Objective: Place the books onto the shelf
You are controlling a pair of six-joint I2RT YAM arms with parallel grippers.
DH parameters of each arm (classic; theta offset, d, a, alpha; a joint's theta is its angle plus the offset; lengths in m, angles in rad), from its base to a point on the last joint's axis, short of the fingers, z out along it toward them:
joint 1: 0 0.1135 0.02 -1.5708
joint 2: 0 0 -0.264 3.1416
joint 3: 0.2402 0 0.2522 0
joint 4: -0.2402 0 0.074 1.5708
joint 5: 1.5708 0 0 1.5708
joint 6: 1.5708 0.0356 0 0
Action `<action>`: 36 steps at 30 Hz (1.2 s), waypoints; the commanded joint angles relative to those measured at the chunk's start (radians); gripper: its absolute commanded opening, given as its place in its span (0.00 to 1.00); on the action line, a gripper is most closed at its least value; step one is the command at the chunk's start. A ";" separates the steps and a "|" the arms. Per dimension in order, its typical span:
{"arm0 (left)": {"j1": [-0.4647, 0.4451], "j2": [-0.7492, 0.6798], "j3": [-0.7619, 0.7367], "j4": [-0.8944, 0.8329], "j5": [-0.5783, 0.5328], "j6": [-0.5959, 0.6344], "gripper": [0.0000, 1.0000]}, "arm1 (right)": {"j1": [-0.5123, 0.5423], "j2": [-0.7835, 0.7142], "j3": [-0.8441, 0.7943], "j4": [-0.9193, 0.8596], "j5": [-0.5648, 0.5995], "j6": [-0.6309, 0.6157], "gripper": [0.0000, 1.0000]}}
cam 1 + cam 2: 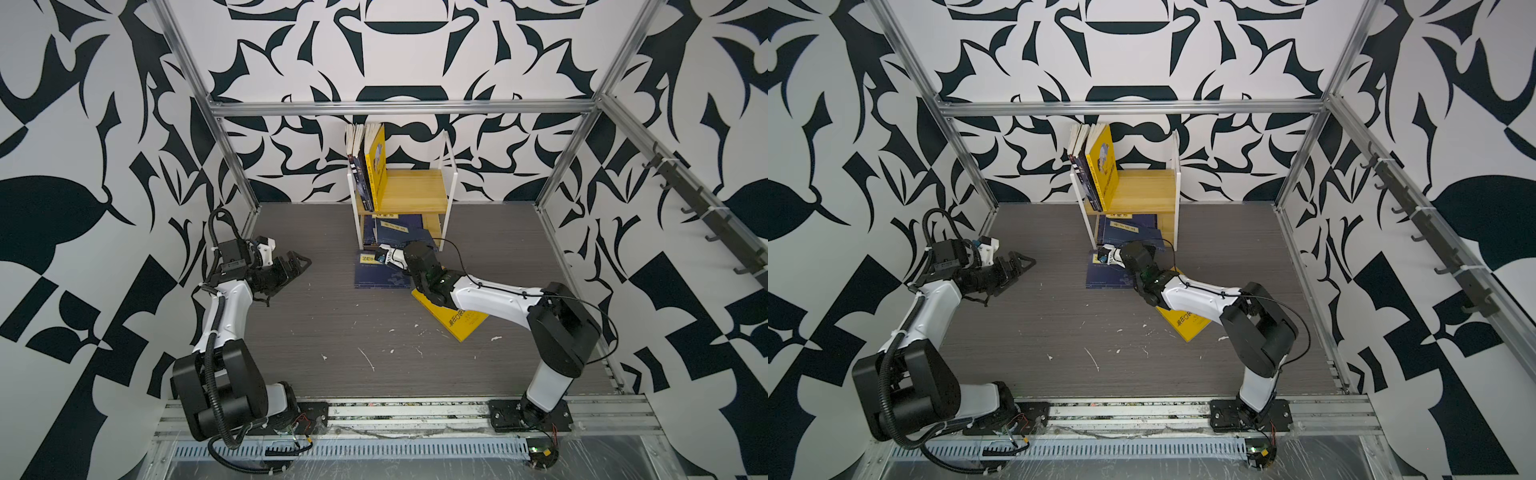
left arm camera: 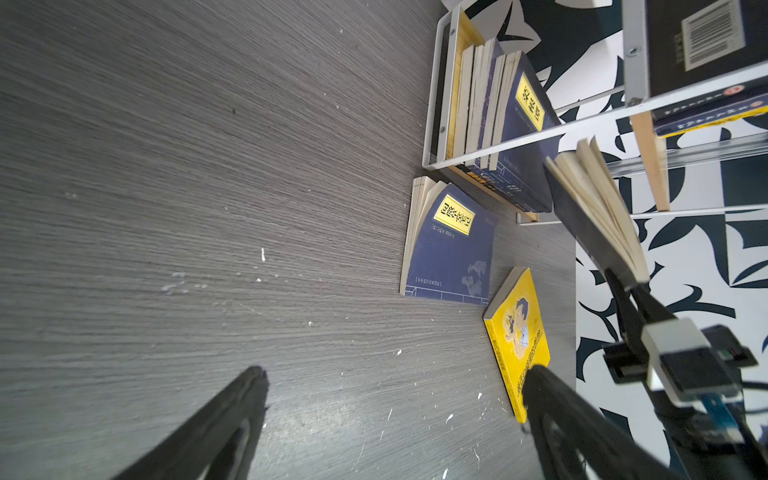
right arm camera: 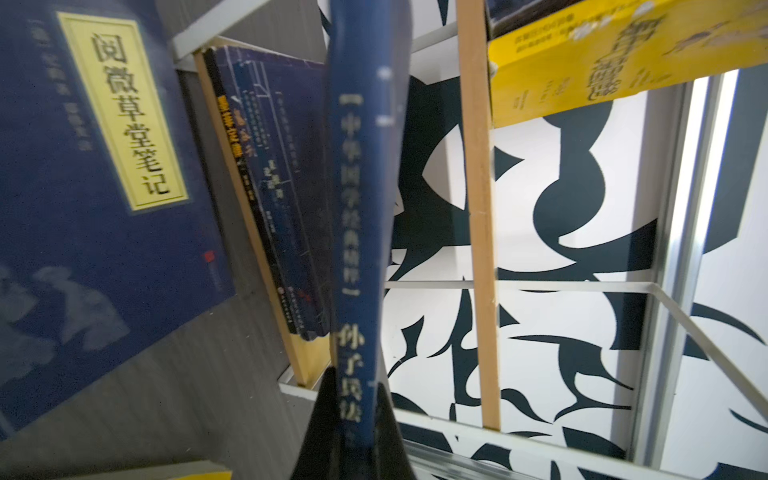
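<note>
In both top views the right arm lies across the yellow book [image 1: 462, 323] on the surface [image 1: 324, 324] and covers its end nearer the shelf [image 1: 415, 191], whose upper board hides the back of the lower-tier books [image 1: 395, 232]. In the right wrist view the held navy book [image 3: 357, 187] is blurred and runs out of the picture, the right end effector [image 3: 355, 401] is cut off by the edge, and the flat navy book [image 3: 95, 208] is soft and cropped.

The shelf [image 1: 415, 191] stands at the surface's [image 1: 311, 332] back. Upright books [image 1: 368, 166] fill its upper tier's left end; a stack [image 1: 399, 235] lies in its lower tier. Just before the shelf lie a flat book [image 1: 374, 278] and, raised on edge in the right gripper [image 1: 378, 254], the held book [image 3: 357, 208]. Farther forward and rightward lies another book [image 1: 457, 326].
</note>
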 commanded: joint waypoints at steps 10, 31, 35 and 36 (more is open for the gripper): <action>0.006 -0.027 0.034 -0.047 0.040 0.014 1.00 | -0.041 0.113 0.102 0.201 -0.048 -0.090 0.00; 0.006 -0.024 0.039 -0.053 0.053 0.015 1.00 | -0.089 0.231 0.267 -0.177 -0.169 0.011 0.00; 0.007 -0.022 0.039 -0.055 0.056 0.017 1.00 | -0.103 0.256 0.316 -0.213 -0.172 0.011 0.00; 0.006 -0.021 0.038 -0.055 0.054 0.019 1.00 | -0.105 0.261 0.324 -0.216 -0.172 0.012 0.00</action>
